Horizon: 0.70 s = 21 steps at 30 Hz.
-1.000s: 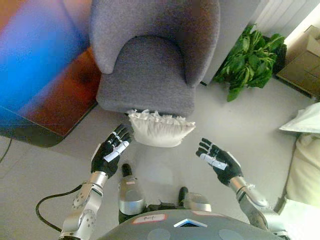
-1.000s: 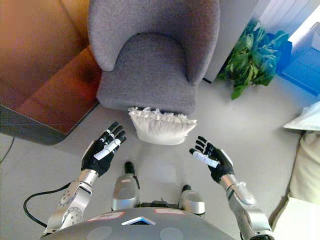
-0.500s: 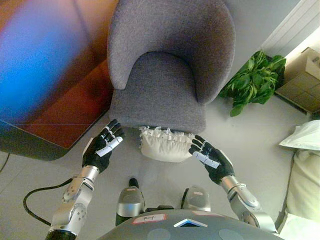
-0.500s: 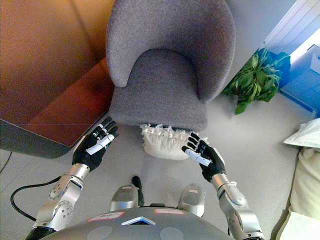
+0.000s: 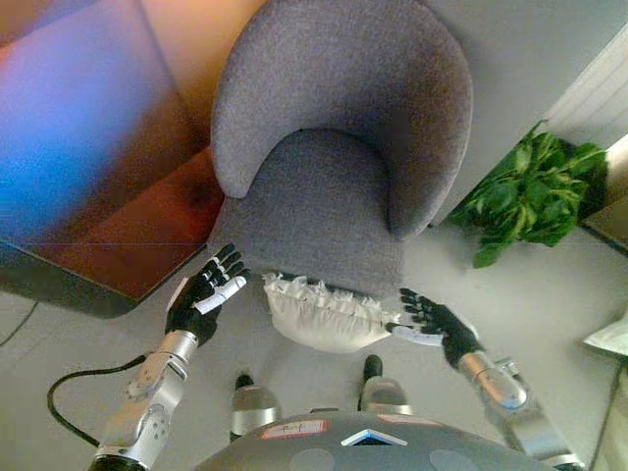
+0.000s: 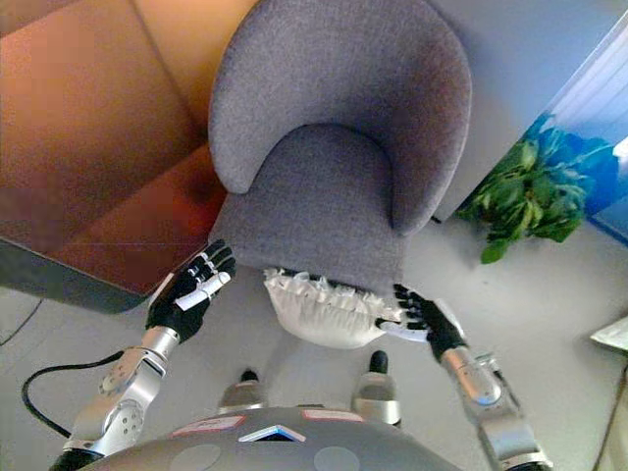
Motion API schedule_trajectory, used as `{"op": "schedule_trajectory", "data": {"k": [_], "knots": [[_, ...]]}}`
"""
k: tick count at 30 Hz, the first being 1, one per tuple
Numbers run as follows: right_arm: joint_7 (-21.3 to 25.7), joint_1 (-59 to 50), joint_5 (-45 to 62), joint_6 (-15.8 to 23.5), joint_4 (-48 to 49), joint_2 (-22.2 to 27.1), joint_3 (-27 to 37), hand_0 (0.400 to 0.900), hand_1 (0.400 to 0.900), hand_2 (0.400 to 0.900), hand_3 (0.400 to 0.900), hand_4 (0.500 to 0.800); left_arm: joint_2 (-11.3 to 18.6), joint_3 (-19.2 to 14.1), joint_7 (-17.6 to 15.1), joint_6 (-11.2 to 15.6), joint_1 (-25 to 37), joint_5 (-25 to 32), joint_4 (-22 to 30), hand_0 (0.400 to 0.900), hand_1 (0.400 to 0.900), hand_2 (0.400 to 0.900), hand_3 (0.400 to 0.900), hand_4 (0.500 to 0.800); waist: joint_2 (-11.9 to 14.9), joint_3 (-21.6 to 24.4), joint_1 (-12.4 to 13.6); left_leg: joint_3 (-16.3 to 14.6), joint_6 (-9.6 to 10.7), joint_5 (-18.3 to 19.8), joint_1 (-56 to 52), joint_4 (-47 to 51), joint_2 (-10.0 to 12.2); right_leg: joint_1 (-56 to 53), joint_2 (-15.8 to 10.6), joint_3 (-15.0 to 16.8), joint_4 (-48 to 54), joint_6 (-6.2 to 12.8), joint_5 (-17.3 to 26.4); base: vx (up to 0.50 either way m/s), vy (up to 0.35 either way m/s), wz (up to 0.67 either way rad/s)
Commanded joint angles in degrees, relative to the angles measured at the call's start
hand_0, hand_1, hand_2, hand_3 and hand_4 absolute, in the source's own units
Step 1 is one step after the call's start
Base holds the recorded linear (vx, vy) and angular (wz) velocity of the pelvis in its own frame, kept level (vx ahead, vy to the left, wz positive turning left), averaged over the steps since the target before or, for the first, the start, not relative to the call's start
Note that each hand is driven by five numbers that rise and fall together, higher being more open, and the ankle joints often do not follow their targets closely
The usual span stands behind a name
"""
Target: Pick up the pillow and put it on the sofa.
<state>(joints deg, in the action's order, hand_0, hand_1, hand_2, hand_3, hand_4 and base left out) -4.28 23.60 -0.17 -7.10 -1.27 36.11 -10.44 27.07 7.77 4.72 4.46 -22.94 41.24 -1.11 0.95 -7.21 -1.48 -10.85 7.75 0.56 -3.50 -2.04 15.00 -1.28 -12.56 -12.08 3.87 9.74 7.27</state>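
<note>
A white frilled pillow (image 5: 329, 312) lies on the grey floor against the front of the grey armchair (image 5: 334, 167). My left hand (image 5: 204, 301) is open with straight fingers, a short gap to the left of the pillow. My right hand (image 5: 435, 322) is open, its fingertips at the pillow's right end; whether they touch it I cannot tell. The same pillow (image 6: 326, 308) shows between both hands in the right eye view, left hand (image 6: 187, 295) and right hand (image 6: 425, 319).
A dark wooden cabinet or table (image 5: 98, 196) stands to the left of the armchair. A green potted plant (image 5: 535, 191) stands at the right by the wall. A white cushion edge (image 5: 613, 334) shows at the far right.
The camera has moved forward and tilted, so the whole scene has shifted. My right hand has closed in on the pillow's right end; the left hand stays a little off its left side.
</note>
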Motion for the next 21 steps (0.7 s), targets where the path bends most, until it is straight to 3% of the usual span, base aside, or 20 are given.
{"op": "schedule_trajectory", "data": {"k": [1,5,8,13,21], "knots": [[0.96,-5.94,-12.76,1.53,3.95,1.14,0.89,0.9,0.9,0.9,0.9,0.8,3.92,-3.63,1.12,3.13,4.49,-1.12,6.21,0.9,0.9,0.9,0.9,0.8,3.87,0.13,0.55,-1.58,-0.08,0.3,-0.06,-4.76,1.02,0.47,-7.42,-1.27,-0.7,4.3,3.04,0.09,-0.089,0.23],[1.84,-11.6,-21.87,0.54,2.65,3.38,-1.07,0.9,0.9,0.9,0.9,0.8,4.93,-4.14,1.97,1.92,5.12,-0.5,5.13,0.9,0.9,0.9,0.9,0.8,3.87,-1.91,1.84,-0.99,0.24,1.98,1.34,-6.15,2.11,2.73,-8.81,-2.47,-2.16,4.88,4.13,0.05,-0.098,0.21],[3.8,-17.01,-23.35,0.83,-0.15,3.51,-2.78,0.9,0.9,0.9,0.9,0.8,5.8,-4.57,1.77,2.32,6.6,-0.69,4.78,0.9,0.9,0.9,0.9,0.8,4.2,-5.23,2.87,1.54,0.02,3.57,5.28,-10.23,3.28,7.49,-9.23,-1.71,-7.09,4.55,2.92,-0.11,-0.112,0.23],[7.93,-23.45,-21.57,1.95,-0.37,3.76,-3.98,0.9,0.9,0.9,0.9,0.8,8.26,-4.11,-0.62,6.22,11.0,0.54,4.97,0.9,0.9,0.9,0.9,0.8,3.73,-13.44,2.85,7.01,-0.26,5.93,17.21,-20.31,4.77,20.42,-10.42,2.98,-20.02,3.38,-1.29,-0.27,-0.061,0.26],[11.19,-30.08,-14.15,2.8,-1.33,5.47,-5.51,0.9,0.9,0.9,0.9,0.8,8.19,-2.23,-3.77,10.16,15.36,1.52,5.51,0.9,0.9,0.9,0.9,0.8,1.94,-19.88,3.75,9.76,-0.38,10.15,34.39,-35.39,4.38,36.11,-12.61,6.63,-36.14,2.39,-6.7,-0.16,-0.009,0.2]]}}
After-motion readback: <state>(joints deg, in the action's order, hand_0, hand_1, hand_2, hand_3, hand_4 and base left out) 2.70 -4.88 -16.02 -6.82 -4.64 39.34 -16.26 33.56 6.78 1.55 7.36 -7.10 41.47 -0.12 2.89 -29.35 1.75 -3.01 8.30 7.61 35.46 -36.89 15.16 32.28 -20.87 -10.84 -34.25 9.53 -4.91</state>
